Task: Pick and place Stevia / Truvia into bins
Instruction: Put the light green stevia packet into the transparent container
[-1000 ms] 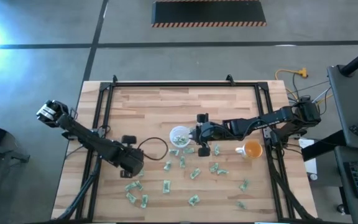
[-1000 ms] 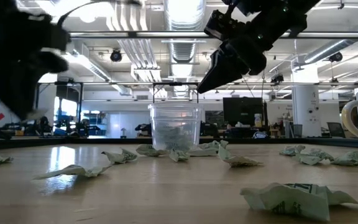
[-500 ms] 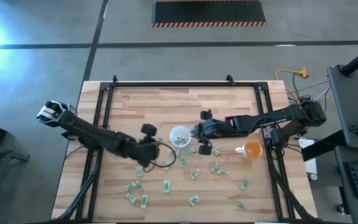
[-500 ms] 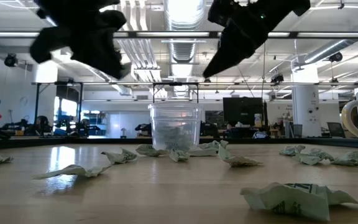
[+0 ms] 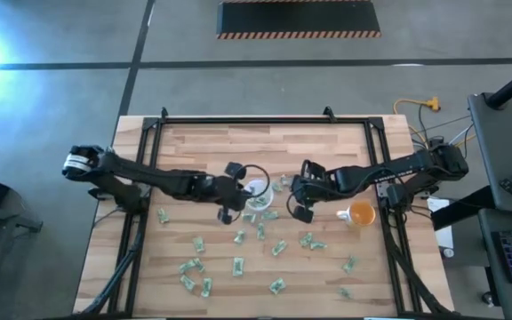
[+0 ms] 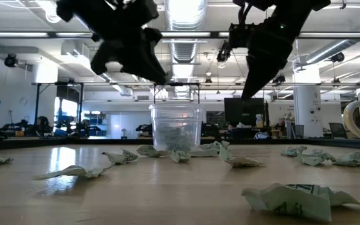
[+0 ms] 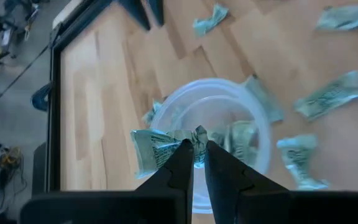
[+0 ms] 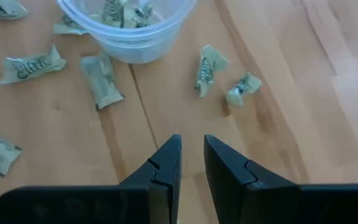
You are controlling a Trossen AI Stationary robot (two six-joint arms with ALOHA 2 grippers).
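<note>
Left tool (image 7: 196, 163) swung across table, now above cup (image 7: 211, 124), clamped on packet (image 7: 160, 147); right tool (image 8: 192, 160) slightly apart, empty.

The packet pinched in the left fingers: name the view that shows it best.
Left wrist view: the packet sits clamped in the left gripper above the cup. In the high and low views the arm hides it; the right wrist view misses it.

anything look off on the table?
Nothing damaged. Crumpled sweetener packets lie scattered around the upright translucent cup, some already inside. The left gripper holds one packet over it.
</note>
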